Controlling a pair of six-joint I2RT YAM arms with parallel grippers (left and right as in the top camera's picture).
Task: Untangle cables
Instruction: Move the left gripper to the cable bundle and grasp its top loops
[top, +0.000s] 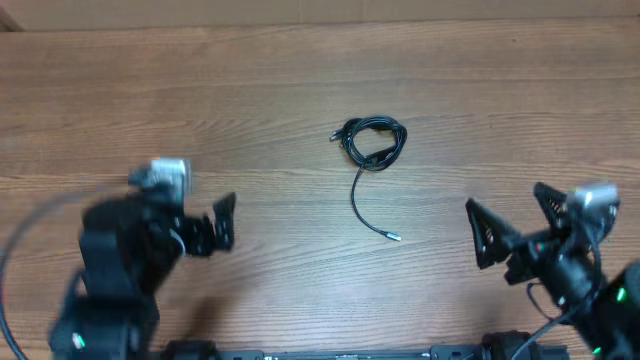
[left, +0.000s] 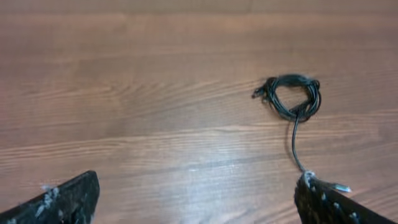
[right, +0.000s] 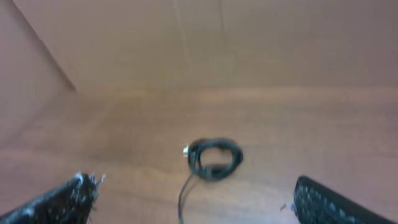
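Note:
The cables (top: 375, 140) lie as a small black coil near the middle of the wooden table, with one loose strand trailing toward me to a silvery plug tip (top: 393, 236). The coil also shows in the left wrist view (left: 294, 96) and, blurred, in the right wrist view (right: 214, 158). My left gripper (top: 222, 222) is open and empty, well to the left of the coil; only one of its fingers shows clearly from overhead. My right gripper (top: 515, 225) is open and empty, to the right of the plug tip. Neither touches the cables.
The wooden table (top: 200, 90) stretches all around the coil. Its far edge meets a plain wall (right: 249, 37). The arm bases and their thick black wires sit along the near edge (top: 350, 352).

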